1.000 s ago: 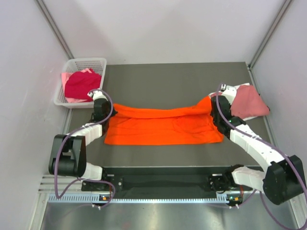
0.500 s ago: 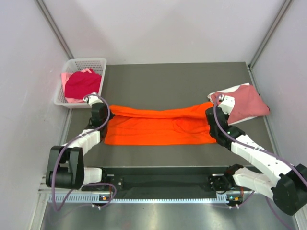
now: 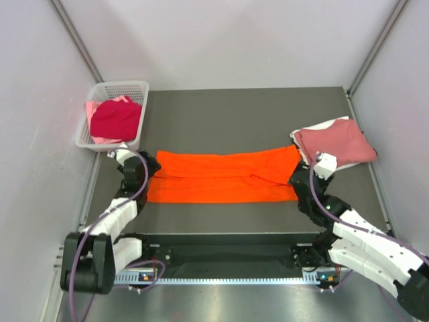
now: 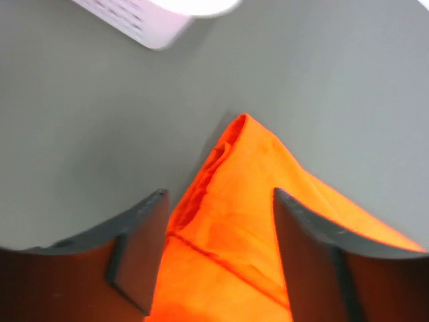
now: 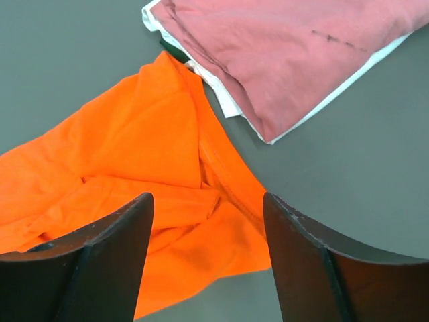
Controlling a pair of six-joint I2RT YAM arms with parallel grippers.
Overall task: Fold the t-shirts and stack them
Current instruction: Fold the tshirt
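Note:
The bright orange t-shirt (image 3: 224, 176) lies flat on the dark table as a long band folded lengthwise. My left gripper (image 3: 142, 176) stands open at its left end, and in the left wrist view the gripper (image 4: 220, 194) hovers over the orange corner (image 4: 241, 201) with nothing between its fingers. My right gripper (image 3: 300, 182) is open at the right end, above the rumpled orange cloth (image 5: 147, 168) seen past the gripper (image 5: 206, 201). A folded dusty rose t-shirt (image 3: 335, 142) rests on a white one (image 5: 228, 102) just beyond.
A white lattice basket (image 3: 120, 85) stands at the far left, holding a crimson shirt (image 3: 115, 119) and a pale pink one (image 3: 94, 106). Its corner (image 4: 134, 20) shows in the left wrist view. Grey walls close in the sides and the back.
Both grippers carried the far edge of the orange shirt toward the near side, let go of it and opened. The arms drew back and the shirt now lies as a narrower band.

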